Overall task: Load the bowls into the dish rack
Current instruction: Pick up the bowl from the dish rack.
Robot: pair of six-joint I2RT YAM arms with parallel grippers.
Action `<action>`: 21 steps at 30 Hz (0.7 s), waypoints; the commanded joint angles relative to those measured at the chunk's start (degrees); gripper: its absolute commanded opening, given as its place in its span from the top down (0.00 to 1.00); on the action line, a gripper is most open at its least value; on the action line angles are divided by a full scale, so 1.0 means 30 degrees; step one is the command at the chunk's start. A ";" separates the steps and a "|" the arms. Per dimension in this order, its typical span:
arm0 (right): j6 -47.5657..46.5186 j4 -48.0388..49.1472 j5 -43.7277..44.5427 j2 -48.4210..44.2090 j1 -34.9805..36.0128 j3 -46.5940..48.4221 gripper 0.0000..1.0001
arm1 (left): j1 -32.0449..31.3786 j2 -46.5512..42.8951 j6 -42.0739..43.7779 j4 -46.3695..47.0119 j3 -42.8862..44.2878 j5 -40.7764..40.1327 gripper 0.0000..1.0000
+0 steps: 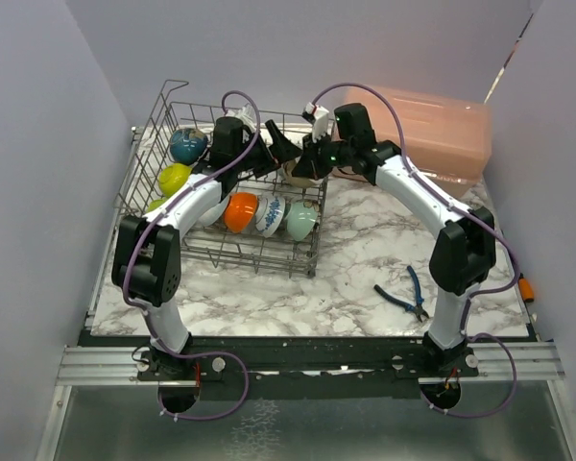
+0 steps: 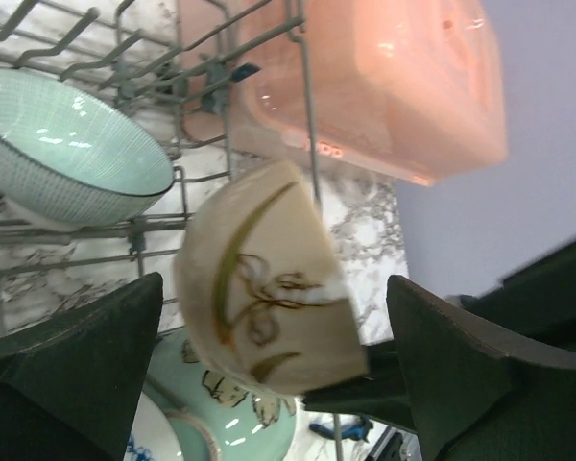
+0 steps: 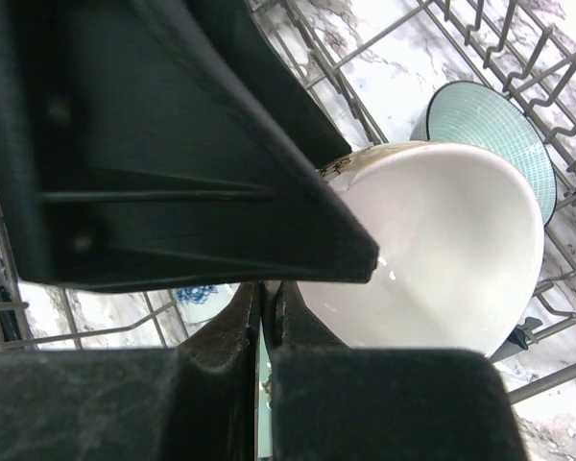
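A beige bowl [image 2: 269,288] with a brown leaf pattern hangs tilted over the right rear of the grey wire dish rack [image 1: 173,106]. My right gripper [image 3: 269,300] is shut on its rim, and its white inside [image 3: 442,259] shows in the right wrist view. My left gripper [image 2: 274,288] stands wide open around the same bowl without touching it. In the rack stand a dark blue bowl [image 1: 187,144], a lime-yellow bowl [image 1: 173,178], an orange bowl [image 1: 240,211], a blue-patterned white bowl [image 1: 271,216] and a pale teal bowl [image 1: 300,221]. From above, the two grippers [image 1: 286,152] [image 1: 310,161] meet there.
A pink lidded box [image 1: 442,130] sits at the back right, close behind the rack's corner. Blue-handled pliers [image 1: 408,293] lie on the marble table at the front right. Lilac walls close in on both sides.
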 commanded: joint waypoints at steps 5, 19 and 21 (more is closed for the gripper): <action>-0.0021 0.2122 -0.1293 -0.2029 0.0048 0.0014 1.00 | -0.0283 0.0359 0.1222 -0.3015 0.0584 0.0358 0.01; -0.0662 0.2302 -0.1226 -0.2124 0.0048 -0.0324 1.00 | -0.1011 0.1785 -0.4718 0.4787 -0.0713 0.5563 0.42; -0.0683 0.2257 -0.1144 -0.2125 0.0048 -0.0374 1.00 | -0.0918 0.1885 -0.4640 0.5080 -0.0572 0.5579 0.65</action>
